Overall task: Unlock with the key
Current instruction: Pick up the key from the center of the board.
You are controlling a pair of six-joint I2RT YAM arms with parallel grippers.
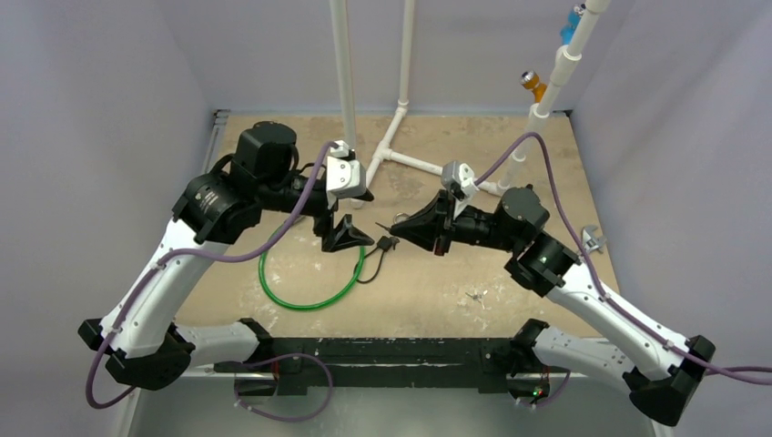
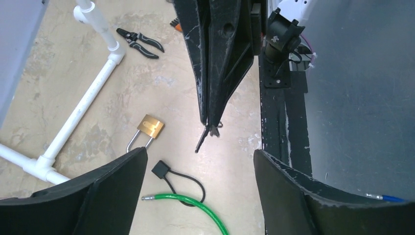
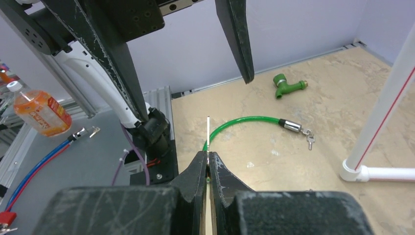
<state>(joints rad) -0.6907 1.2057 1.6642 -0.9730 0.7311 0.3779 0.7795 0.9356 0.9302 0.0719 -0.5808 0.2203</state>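
A brass padlock with a steel shackle lies on the table, just past my left finger; I cannot see it in the top view. My left gripper is open and empty, above the table. My right gripper is shut on a key. The blade points out toward the left gripper and shows edge-on in the right wrist view. The right gripper hangs above the padlock, apart from it.
A green cable loops on the table, with a black tag and cord round it. Its metal end with spare keys lies farther off. White PVC pipes stand at the back. Pliers, a green fitting and an orange bottle are nearby.
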